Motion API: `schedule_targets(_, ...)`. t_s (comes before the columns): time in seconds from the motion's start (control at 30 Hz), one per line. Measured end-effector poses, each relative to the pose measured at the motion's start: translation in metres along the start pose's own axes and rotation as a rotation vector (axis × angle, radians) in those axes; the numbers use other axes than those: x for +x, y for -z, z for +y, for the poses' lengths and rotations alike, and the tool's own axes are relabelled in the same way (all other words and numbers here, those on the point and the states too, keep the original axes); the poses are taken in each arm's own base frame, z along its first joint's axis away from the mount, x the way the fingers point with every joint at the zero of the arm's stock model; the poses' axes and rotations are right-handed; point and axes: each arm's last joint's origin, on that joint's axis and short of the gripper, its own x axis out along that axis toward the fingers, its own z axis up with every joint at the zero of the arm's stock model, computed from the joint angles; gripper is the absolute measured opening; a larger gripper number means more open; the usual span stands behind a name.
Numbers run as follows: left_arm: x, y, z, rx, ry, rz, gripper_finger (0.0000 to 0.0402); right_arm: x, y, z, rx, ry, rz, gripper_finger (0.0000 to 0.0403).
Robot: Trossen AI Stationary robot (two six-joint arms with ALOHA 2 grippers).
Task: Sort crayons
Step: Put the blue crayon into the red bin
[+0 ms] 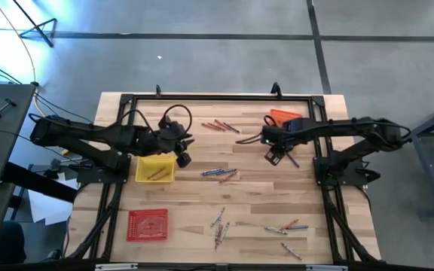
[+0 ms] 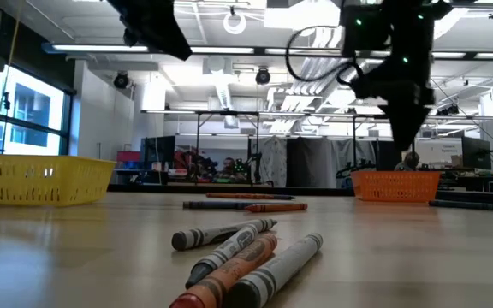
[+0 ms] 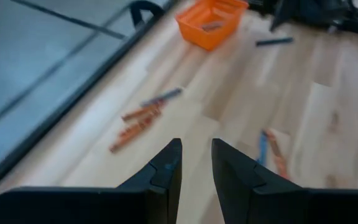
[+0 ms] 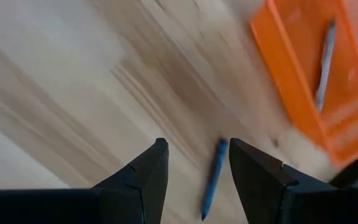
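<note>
Crayons lie flat on the wooden table in loose groups: orange ones at the far middle (image 1: 221, 126), a mixed group at the centre (image 1: 221, 174), and two groups near the front (image 1: 218, 226) (image 1: 285, 226). A blue crayon (image 4: 213, 177) lies alone on the table below and between my right gripper's open fingers (image 4: 194, 146). That gripper hovers above the table beside the orange tray (image 1: 285, 118), which holds a grey crayon (image 4: 324, 62). My left gripper (image 1: 183, 158) is open and empty, raised by the yellow tray's (image 1: 154, 168) far right corner.
A red tray (image 1: 148, 223) stands at the front left. A black frame (image 1: 202, 98) runs along the table's far edge. The yellow tray holds a couple of crayons. Bare wood lies between the crayon groups.
</note>
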Motion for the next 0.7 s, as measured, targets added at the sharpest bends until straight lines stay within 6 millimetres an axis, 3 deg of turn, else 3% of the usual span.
schedule_targets(0.37, 0.000, -0.001, 0.003, 0.095, -0.107, -0.032, 0.0074, 0.045, 0.037, -0.009, 0.188, 0.028, 0.150, 0.0165)
schedule_targets(0.7, 0.006, -0.004, 0.015, 0.081, -0.177, -0.029, 0.0074, 0.056, 0.036, -0.021, 0.169, 0.023, 0.169, 0.0165)
